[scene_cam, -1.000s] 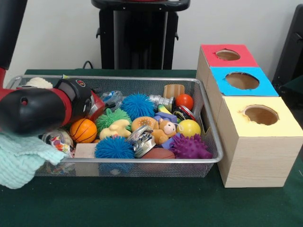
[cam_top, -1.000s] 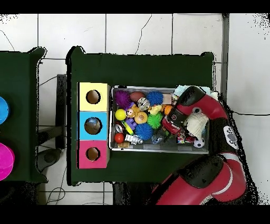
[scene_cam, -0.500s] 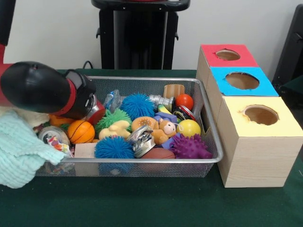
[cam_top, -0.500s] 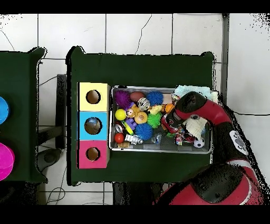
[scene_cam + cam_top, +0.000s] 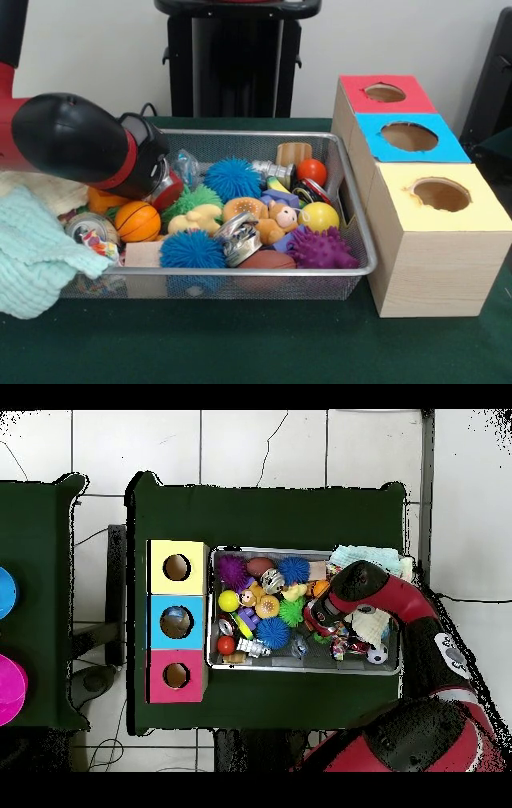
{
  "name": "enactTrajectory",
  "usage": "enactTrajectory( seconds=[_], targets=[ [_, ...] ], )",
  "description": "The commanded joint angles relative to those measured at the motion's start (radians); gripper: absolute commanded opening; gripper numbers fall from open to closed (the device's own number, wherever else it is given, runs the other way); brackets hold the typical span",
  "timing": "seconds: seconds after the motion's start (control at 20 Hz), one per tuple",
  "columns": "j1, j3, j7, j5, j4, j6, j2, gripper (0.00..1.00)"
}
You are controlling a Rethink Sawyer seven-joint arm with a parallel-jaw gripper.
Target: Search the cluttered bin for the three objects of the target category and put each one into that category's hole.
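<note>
Arm (image 5: 76, 152) slants low over cluttered bin (image 5: 352, 268); hand (image 5: 164, 188) among toys, finger state unclear.

The basket (image 5: 352, 240) is silver wire mesh with a smooth, shiny metal rim. Inside it, the blue ball (image 5: 192, 250) and the purple ball (image 5: 320, 250) look soft and spiky, while the yellow ball (image 5: 319, 217) is smooth and glossy. Draped over the basket's end, the pale green cloth (image 5: 32, 256) is a ribbed knit. Beside the basket, the boxes (image 5: 432, 272) are bare, matt grained wood with flat coloured tops. The counter (image 5: 240, 344) is covered in dull dark green felt. The arm (image 5: 76, 144) above the basket has a smooth, faintly glossy black and red shell.
</note>
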Motion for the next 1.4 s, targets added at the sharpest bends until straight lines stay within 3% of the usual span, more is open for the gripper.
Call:
enactTrajectory(
  seconds=[0.05,0.45,0.7,0.75,0.95,1.4],
  targets=[
    [-0.019,0.01,-0.05,0.038,0.012,-0.094,0.033,0.0],
    [0.0,-0.007,-0.05,0.056,-0.01,0.01,0.026,0.0],
    [-0.001,-0.015,-0.025,0.082,0.034,0.042,-0.005,0.0],
    [0.0,-0.016,-0.036,0.08,-0.003,0.068,0.016,0.0],
    [0.0,-0.023,-0.026,0.106,-0.001,0.179,0.012,0.0],
    [0.013,-0.032,-0.036,0.092,-0.036,0.22,0.046,0.0]
  ],
)
